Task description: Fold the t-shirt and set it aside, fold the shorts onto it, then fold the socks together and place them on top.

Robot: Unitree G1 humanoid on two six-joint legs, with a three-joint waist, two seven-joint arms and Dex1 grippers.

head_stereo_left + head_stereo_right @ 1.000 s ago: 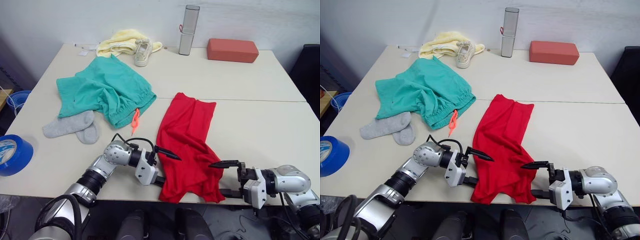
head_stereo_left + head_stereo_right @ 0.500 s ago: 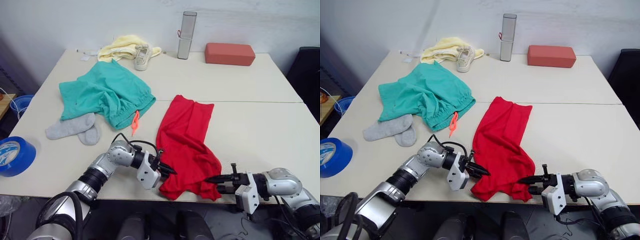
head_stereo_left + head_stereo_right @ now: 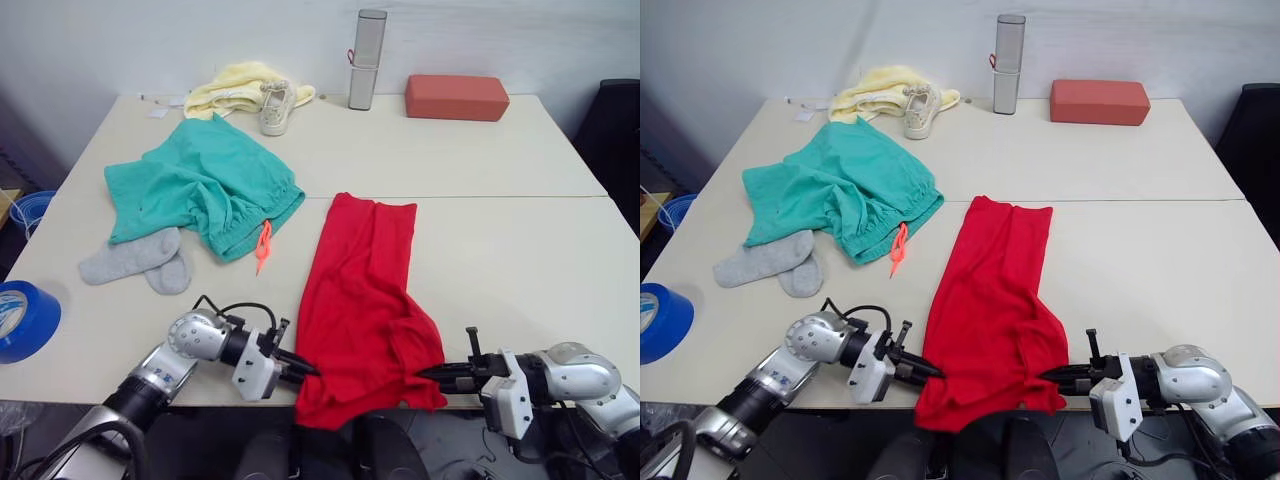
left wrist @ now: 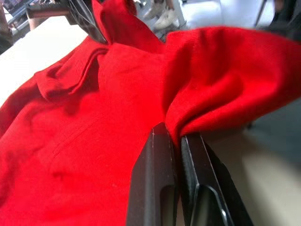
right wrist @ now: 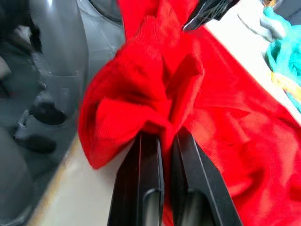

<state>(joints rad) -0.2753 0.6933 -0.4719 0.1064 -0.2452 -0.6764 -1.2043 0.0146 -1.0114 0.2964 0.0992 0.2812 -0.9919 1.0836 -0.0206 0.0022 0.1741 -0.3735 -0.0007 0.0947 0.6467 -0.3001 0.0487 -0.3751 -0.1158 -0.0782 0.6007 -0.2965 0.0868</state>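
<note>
At the near edge of the surface (image 3: pixel 520 250), the t-shirt (image 3: pixel 362 290) lies as a long red strip, its long axis running from that edge straight toward the far side, shoulder end bunched and drooping over the edge. Left gripper (image 3: pixel 300 366) pinches the shoulder end's left corner, fingers closed on cloth; right gripper (image 3: pixel 432 372) pinches the right corner, likewise closed on cloth. Both sit level w/ each other, one each side of the strip. Shorts (image 3: pixel 200 185) & socks (image 3: pixel 135 262) lie well left of the t-shirt.
</note>
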